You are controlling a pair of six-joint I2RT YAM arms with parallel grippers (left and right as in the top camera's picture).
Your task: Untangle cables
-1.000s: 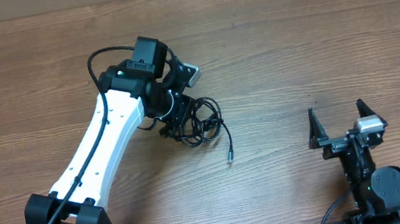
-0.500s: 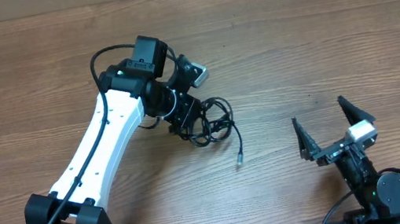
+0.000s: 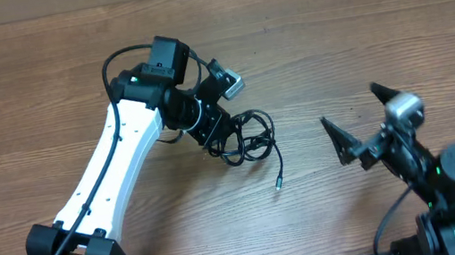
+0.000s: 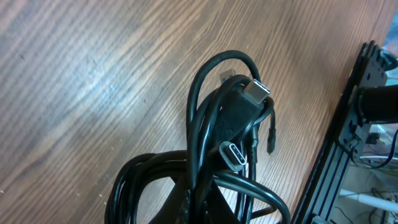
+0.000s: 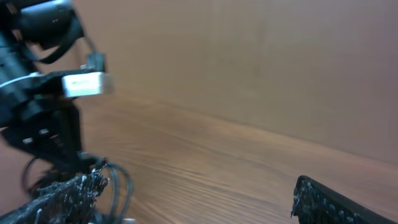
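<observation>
The cables [image 3: 248, 138] are a bunch of thin black loops held up near the centre, above the wooden table. One loose strand trails down to a small plug end [image 3: 278, 184]. My left gripper [image 3: 216, 138] is shut on the left side of the bunch. In the left wrist view the cables [image 4: 211, 124] rise from my shut left gripper [image 4: 202, 213], with a silver-tipped plug [image 4: 256, 91] on top. My right gripper [image 3: 351, 107] stands open to the right of the bunch and apart from it. In the right wrist view my right gripper [image 5: 193, 208] holds nothing, and the cables [image 5: 115, 180] show beyond its left finger.
The white left arm [image 3: 111, 167] runs from the front left base up to the bunch. The right arm's base [image 3: 451, 202] sits at the front right. The table's edge frame [image 4: 357, 124] shows at the right of the left wrist view.
The left gripper has carried the bunch a little to the right. The open right gripper has lifted and swung left and forward, toward the bunch.
</observation>
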